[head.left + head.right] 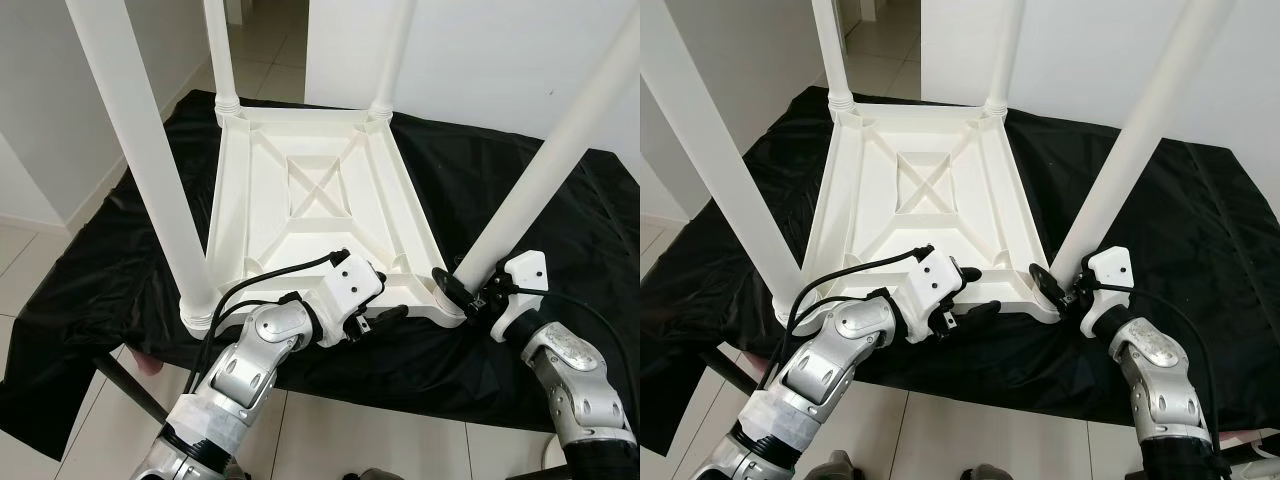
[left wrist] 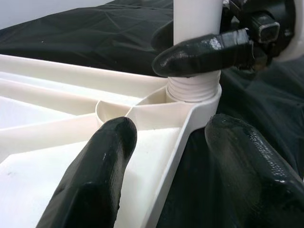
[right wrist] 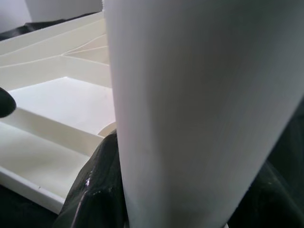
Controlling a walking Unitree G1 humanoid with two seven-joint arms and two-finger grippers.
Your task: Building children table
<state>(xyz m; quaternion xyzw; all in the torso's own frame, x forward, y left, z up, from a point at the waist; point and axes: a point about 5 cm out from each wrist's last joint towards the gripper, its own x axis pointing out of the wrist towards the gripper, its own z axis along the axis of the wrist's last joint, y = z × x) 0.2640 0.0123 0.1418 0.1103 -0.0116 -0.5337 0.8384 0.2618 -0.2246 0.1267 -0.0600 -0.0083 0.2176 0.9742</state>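
Note:
A white plastic children's table (image 1: 320,190) lies upside down on a black cloth, all its legs pointing up. My right gripper (image 1: 466,297) is shut on the near right leg (image 1: 560,150) just above its threaded base at the table's corner; in the right wrist view that leg (image 3: 199,104) sits between the black fingers (image 3: 95,190). My left gripper (image 1: 388,297) is at the table's near rim beside that corner. It is open, with one finger (image 2: 104,166) inside the rim (image 2: 175,147) and the other outside it.
The near left leg (image 1: 140,150) rises close to my left arm. Two far legs (image 1: 220,50) (image 1: 395,50) stand at the back corners. The black cloth (image 1: 500,170) covers a low surface. Tiled floor (image 1: 40,260) and white walls surround it.

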